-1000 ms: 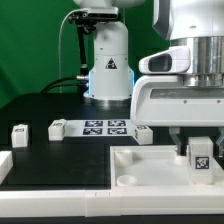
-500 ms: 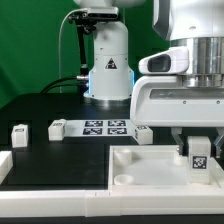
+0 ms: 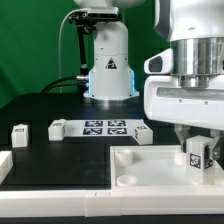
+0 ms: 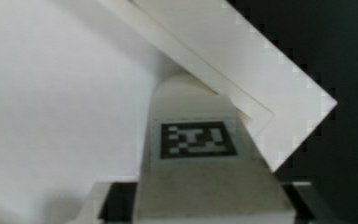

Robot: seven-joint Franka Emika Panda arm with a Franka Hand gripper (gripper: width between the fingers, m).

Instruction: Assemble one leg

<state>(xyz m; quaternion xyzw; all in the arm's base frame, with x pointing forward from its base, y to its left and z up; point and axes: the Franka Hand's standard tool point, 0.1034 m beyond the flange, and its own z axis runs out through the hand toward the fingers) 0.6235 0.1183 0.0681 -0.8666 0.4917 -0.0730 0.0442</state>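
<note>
small white stubby plastic leg block (image 3: 198, 157) with square tag, clenched in end effector (image 3: 198, 150); looks light, rigid, slick; best pinched across flat sides.

The exterior view looks from low, near table height, across the black table (image 3: 60, 155) toward the white robot base (image 3: 108, 70) against the green backdrop (image 3: 30, 45). It sits close to the large white square plastic tray (image 3: 140, 170), which fills its near edge, and the arm's white wrist housing (image 3: 185, 95) crowds the exterior view's right. The wrist view looks from the arm, very near, along the small white stubby plastic leg with its black-and-white square tag (image 4: 199, 140), onto the tray's raised rim (image 4: 247, 65). Both views share that leg (image 3: 199, 157) and the tray corner around it.
</note>
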